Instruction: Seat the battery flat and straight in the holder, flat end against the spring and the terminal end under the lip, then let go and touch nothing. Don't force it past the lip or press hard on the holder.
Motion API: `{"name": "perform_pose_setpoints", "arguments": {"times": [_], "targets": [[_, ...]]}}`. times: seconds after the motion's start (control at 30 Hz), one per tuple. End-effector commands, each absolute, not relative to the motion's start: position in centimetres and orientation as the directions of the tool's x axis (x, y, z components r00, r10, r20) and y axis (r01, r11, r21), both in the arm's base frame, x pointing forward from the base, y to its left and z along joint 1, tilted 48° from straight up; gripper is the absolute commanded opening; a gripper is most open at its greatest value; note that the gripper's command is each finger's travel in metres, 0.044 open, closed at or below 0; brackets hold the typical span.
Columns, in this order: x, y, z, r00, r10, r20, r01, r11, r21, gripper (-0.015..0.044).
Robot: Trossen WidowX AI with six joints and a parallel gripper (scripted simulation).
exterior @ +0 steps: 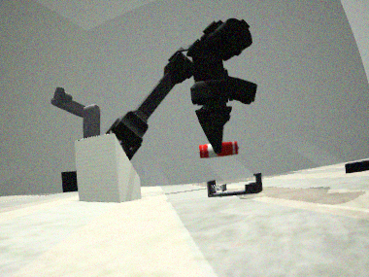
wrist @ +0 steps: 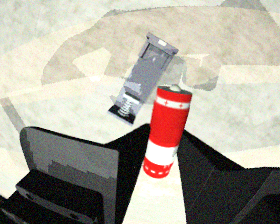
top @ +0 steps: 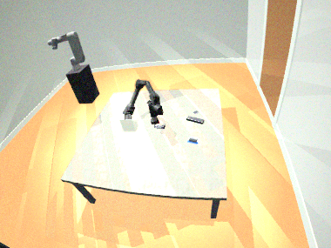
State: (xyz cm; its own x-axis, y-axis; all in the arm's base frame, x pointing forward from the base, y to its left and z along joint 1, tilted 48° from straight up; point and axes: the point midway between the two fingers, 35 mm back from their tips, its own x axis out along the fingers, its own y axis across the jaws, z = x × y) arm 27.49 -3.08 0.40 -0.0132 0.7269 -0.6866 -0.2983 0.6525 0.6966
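Note:
My gripper [top: 154,122] [exterior: 218,150] [wrist: 164,131] is shut on the battery, high above the table. The red battery [exterior: 229,149] [wrist: 168,120] has white bands and lies almost level across the fingertips. In the wrist view its terminal end points up the picture and is nearest the camera. The grey holder [top: 160,126] [exterior: 234,193] [wrist: 145,75] stands on the table below the battery. In the wrist view its spring [wrist: 126,106] is at the lower left end and its lip at the upper right. The holder slants further right than the battery. It is empty.
A pale block [top: 128,125] [exterior: 97,171] stands by the arm's base. A dark bar [top: 195,120], a small blue-based item [top: 192,141] and a small grey piece [top: 196,111] lie on the table's right side. Another arm [top: 77,49] stands on a black pedestal [top: 83,84] beyond the table.

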Motion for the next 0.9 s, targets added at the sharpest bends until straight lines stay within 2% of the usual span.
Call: {"name": "perform_pose_setpoints", "arguments": {"times": [0.0, 0.23, 0.43, 0.87], "targets": [[28.3, -2.4, 1.5, -0.007, 0.728, -0.685, -0.170, 0.675, 0.718, 0.0075], [29.2, -1.0, 3.2, -0.009, 0.729, -0.684, 0.074, 0.683, 0.727, 0.0075], [29.2, -0.9, 3.1, -0.002, 0.727, -0.687, 0.084, 0.684, 0.724, 0.0075], [29.7, 0.6, 1.3, 0.134, 0.697, -0.704, 0.088, 0.699, 0.709, 0.0075]]}}
